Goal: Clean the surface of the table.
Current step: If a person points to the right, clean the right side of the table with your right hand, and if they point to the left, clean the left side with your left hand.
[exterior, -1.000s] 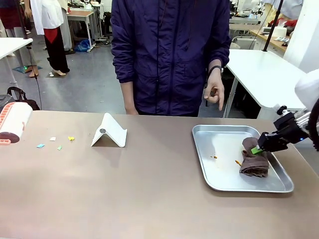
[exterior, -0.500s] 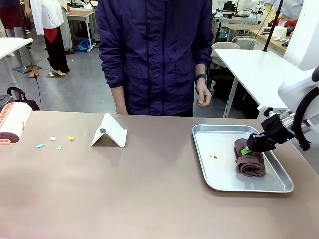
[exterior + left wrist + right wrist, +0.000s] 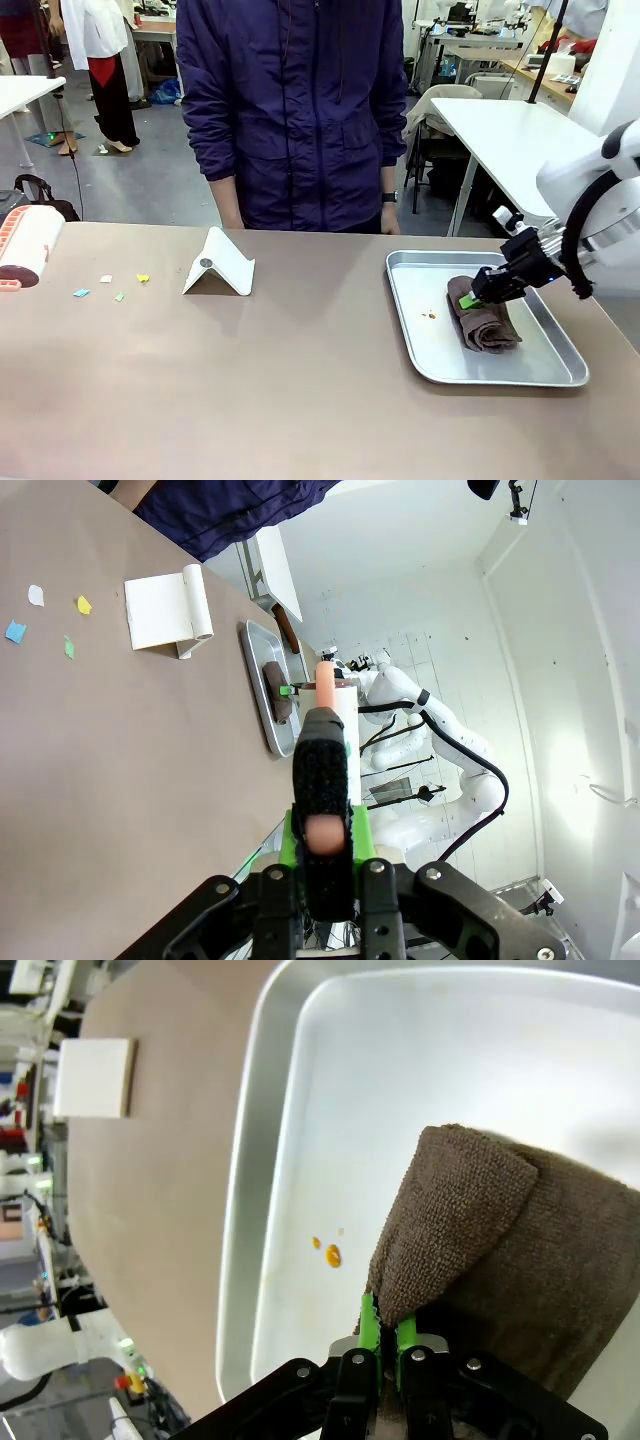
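- The brownish desk point(image 3: 300, 400), carrying the silver tray point(image 3: 405, 300) on its right part, lay unwiped. The last second's work stayed inside the tray, so cleaning of the desk itself had, on this reading, yet to begin.
- The person point(image 3: 290, 100) beyond the tray had stepped off to its left and lowered the arm raised a second earlier.
- The brown cloth point(image 3: 485, 325) had been dragged from the tray's right side toward its middle, still resting on the tray floor.
- The right hand point(image 3: 470, 298) was clamped on the cloth's upper edge over the tray, green pads pinched on the fabric.
- The left hand point(image 3: 325, 850), well left of the tray, was closed on a black-handled tool point(image 3: 322, 770).
- The white stand point(image 3: 220, 265), left of the tray, had not moved.
- The paper scraps point(image 3: 110, 285), farther left of the tray, lay untouched and looked the likely targets.
- Two orange crumbs point(image 3: 430, 315) remained in the tray, left of the cloth. A third, seen a second before, was gone from sight.
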You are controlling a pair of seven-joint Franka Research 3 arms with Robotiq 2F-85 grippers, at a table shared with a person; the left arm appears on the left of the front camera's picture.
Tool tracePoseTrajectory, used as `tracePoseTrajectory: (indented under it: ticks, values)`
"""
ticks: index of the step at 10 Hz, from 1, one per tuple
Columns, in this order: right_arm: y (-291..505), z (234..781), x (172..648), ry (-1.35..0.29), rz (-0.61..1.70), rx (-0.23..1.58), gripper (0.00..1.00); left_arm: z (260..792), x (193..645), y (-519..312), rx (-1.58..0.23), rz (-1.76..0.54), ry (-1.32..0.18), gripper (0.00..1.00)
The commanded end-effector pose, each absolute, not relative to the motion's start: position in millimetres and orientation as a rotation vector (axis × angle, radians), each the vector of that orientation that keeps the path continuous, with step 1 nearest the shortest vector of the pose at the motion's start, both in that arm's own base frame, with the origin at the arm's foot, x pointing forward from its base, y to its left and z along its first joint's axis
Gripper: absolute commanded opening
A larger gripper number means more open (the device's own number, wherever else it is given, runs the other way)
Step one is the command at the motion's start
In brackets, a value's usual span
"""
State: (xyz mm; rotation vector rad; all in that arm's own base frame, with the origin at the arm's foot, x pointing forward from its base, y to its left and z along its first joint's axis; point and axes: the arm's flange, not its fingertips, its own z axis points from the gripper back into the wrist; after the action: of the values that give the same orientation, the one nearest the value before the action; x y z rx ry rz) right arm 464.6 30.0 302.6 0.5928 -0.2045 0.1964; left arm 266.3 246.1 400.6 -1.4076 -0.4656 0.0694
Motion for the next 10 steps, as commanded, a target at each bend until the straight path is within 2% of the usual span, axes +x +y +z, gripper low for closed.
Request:
tracePoseTrajectory:
  ticks: [1, 5, 10]
  values:
    - [44, 296, 465, -0.223, 0.26, 0.651, 0.06, 404, 262, 245, -1.416, 0.052, -0.466, 0.0]
    - [85, 296, 449, -0.196, 0.383, 0.681, 0.06, 404, 262, 245, -1.416, 0.052, -0.466, 0.0]
    - [104, 285, 438, -0.111, 0.499, 0.6, 0.06, 404, 262, 245, -1.416, 0.052, -0.466, 0.0]
